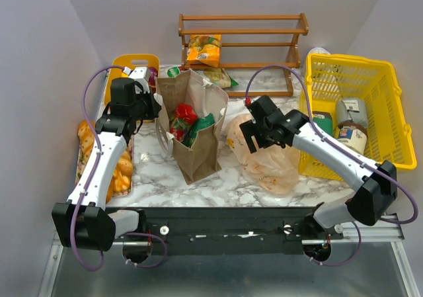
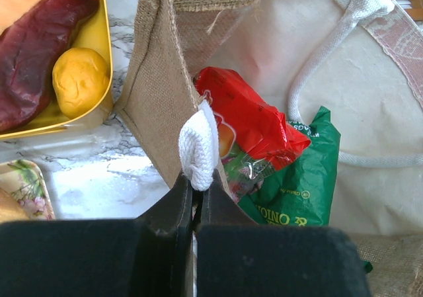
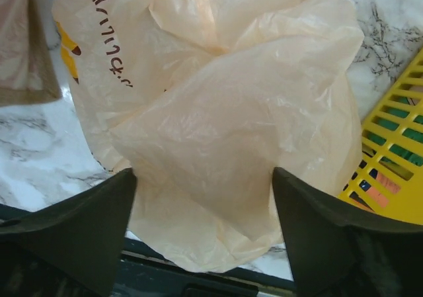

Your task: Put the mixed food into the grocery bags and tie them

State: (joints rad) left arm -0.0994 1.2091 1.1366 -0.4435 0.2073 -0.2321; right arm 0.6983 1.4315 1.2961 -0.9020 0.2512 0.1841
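**Left pincer pinches the handle, right pincer hangs over the plastic bag**

The tan cloth bag [image 1: 198, 155] stands up in the middle of the marble table [image 1: 218, 184]. Its top gapes wide. Inside it are a red packet [image 2: 244, 122] and a green packet [image 2: 297, 178] with white letters. The red one lies partly on top of the green one. Both lean against the near wall of the bag.

The left pincer [image 2: 196, 194] is at the bag's left edge. Its two fingers are pressed tight together on a white handle [image 2: 198, 148], which sticks up from between them in a small loop. The bag's other white handle [image 2: 330, 45] lies loose inside against the pale lining.

The orange plastic bag [image 1: 268, 161] lies crumpled on the table, between the cloth bag and the yellow basket [image 1: 390, 92]. You can partly see through it, and it has dark letters on one side. The right pincer [image 3: 203, 173] hangs right over it with its fingers spread wide and nothing between them. I cannot tell if the fingers touch the plastic.

There are jars [image 1: 350, 128] in the basket. A yellow tray [image 2: 99, 45] to the left of the cloth bag holds a dark red slab and a small yellow ball. A wooden rack [image 1: 244, 26] at the back has a yellow packet [image 1: 203, 49] on it.
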